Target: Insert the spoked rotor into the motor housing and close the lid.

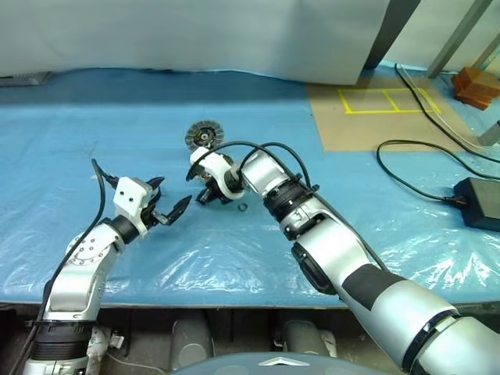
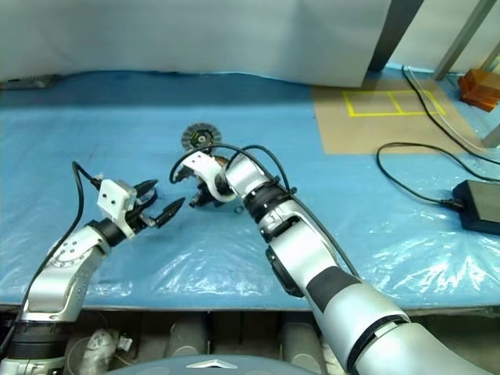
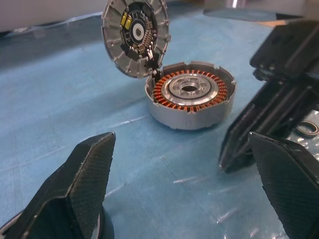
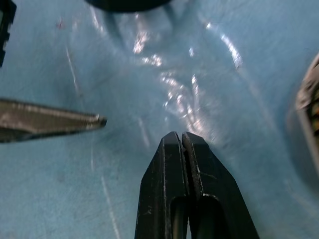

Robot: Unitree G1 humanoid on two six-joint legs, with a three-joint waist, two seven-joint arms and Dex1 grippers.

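Note:
The motor housing (image 3: 189, 97) sits on the blue sheet, open at the top, with copper windings around a pale centre. The spoked lid (image 3: 135, 37) stands tilted on its edge at the housing's far rim; in the head view it lies just beyond my right hand (image 1: 205, 135). My right gripper (image 4: 180, 137) is shut and empty, pointing down at the sheet beside the housing (image 4: 309, 104), which it largely hides in the head views. My left gripper (image 1: 173, 193) is open and empty, a short way to the left, facing the housing. The lid is open.
A small metal ring (image 1: 243, 208) lies on the sheet by my right wrist. A black power brick (image 1: 478, 201) with cables is at the right, beside a brown board with yellow tape (image 1: 375, 117). Wooden blocks (image 1: 476, 84) sit far right.

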